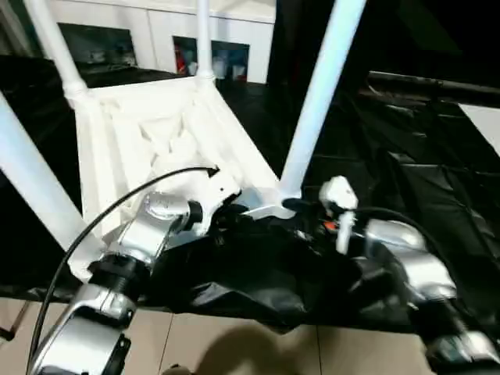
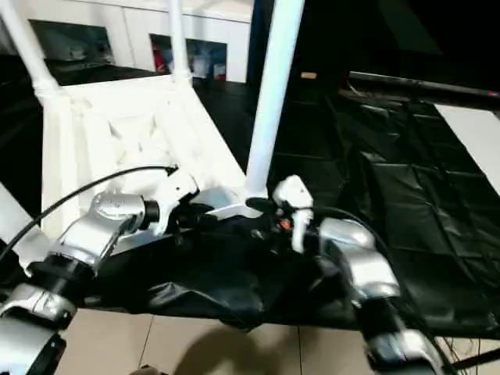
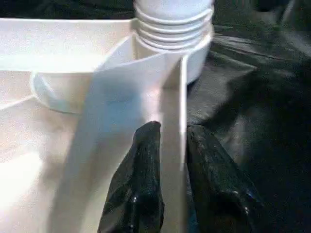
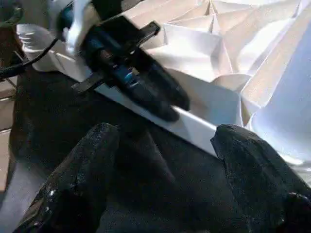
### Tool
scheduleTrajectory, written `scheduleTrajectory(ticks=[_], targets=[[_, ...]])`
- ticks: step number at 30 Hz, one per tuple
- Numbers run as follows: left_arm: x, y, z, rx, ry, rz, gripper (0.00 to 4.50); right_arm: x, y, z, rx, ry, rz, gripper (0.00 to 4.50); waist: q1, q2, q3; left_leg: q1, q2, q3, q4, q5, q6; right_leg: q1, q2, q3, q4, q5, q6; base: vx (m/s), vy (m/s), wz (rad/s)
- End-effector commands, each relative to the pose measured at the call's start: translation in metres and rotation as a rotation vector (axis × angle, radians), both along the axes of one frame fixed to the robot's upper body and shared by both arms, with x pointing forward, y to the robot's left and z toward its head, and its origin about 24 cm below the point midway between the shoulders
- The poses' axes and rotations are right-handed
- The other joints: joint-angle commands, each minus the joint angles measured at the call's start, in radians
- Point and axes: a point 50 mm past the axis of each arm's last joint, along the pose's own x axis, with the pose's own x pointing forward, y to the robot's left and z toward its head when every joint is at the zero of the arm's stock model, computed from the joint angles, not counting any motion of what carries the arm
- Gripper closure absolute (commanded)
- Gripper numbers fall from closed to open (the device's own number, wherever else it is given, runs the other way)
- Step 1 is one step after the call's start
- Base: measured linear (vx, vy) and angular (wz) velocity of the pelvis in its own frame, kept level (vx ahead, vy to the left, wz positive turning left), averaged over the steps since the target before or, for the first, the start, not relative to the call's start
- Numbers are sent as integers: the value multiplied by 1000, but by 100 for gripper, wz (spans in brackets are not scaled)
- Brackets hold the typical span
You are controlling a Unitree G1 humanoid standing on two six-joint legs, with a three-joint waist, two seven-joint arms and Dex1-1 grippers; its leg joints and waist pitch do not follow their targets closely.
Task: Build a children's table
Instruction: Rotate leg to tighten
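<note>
Tabletop point(image 1: 168, 144) lies upside down on the black-sheeted worktable point(image 1: 406, 195), ribbed underside up, tube legs already standing in the corner sockets — the nearest leg point(image 1: 316, 101) rises just ahead of both grippers, two more legs point(image 1: 205, 39) sit at the far corners, another crosses the left edge of the head view. Hollow white plastic, so probably light and stiff, but smooth and likely slippery; with legs up it looks top-heavy and awkward, long legs would lever on the sockets. Best hold is likely the thin rim wall point(image 3: 170, 145) or a rib close to a socket, not the middle of a leg.

Left gripper point(image 3: 170, 150) straddles that rim wall, one black finger each side, right beside the near socket point(image 3: 172, 29); fingers look close to the wall, but whether they pinch or have just let go — cannot tell. Right gripper point(image 4: 160, 170) is released, fingers spread wide, nothing between them, hovering over the sheet just short of the same rim.

Crumpled black sheet point(image 1: 234, 281) bunches under both wrists and could snag. Left arm's cable point(image 1: 117, 207) loops near the rim. White cabinets point(image 1: 156, 31) stand well beyond.
</note>
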Motion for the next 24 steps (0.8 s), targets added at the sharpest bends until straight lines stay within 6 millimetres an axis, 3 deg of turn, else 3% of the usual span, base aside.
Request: scheduleTrajectory(ticks=[1, 2, 3, 4, 9, 16, 19, 23, 24], targets=[[5, 0, 2, 26, -12, 38, 350, 0, -4, 6, 8, -17, -9, 105, 1, 3, -64, 8, 25, -2, -58, -89, 69, 63, -74, 52, -69, 29, -230, 0, 0, 0], [6, 0, 2, 28, -11, 44, 350, 0, -5, 6, 8, -18, -12, 105, 1, 2, -64, 8, 25, -2, -59, -92, 67, 63, -74, 52, -69, 24, -231, 0, 0, 0], [7, 0, 0, 38, -3, 62, 350, -1, -7, 7, 4, -22, -22, 105, 0, 10, -64, 8, 25, -3, -59, -97, 63, 62, -74, 52, -70, 23, -232, 0, 0, 0], [7, 0, -1, 39, 2, 67, 350, -2, -8, 7, 3, -23, -24, 105, -1, 7, -65, 7, 26, -4, -59, -100, 61, 65, -75, 51, -69, 24, -232, 0, 0, 0], [6, -5, -9, 45, 37, 59, 350, -2, -15, 10, -5, -26, -54, 105, -3, 8, -64, 7, 23, -4, -58, -105, 62, 65, -74, 52, -73, 18, -235, 0, 0, 0], [4, -7, -13, 47, 93, 34, 426, 1, -26, 15, -11, -38, -97, 105, -2, 8, -63, 7, 23, -4, -58, -122, 60, 65, -75, 51, -77, -13, -234, 0, 0, 0], [0, -4, -13, 53, 127, -14, 434, 3, -29, 14, -29, -39, -111, 105, -3, 7, -64, 5, 24, -6, -59, -105, 59, 67, -76, 51, -75, -18, -229, 0, 0, 0], [-19, 6, -12, 65, 177, -224, 442, 6, -33, 11, -97, -41, -98, 105, -7, 5, -69, 2, 25, -6, -55, -49, 73, 67, -76, 52, -60, 70, -253, 0, 0, 0], [-34, 13, -11, 61, 230, -353, 442, 5, -33, 6, -138, -45, -72, 105, -8, 2, -69, 6, 26, -3, -54, -45, 80, 64, -76, 53, -57, 103, -266, 0, 0, 0]])
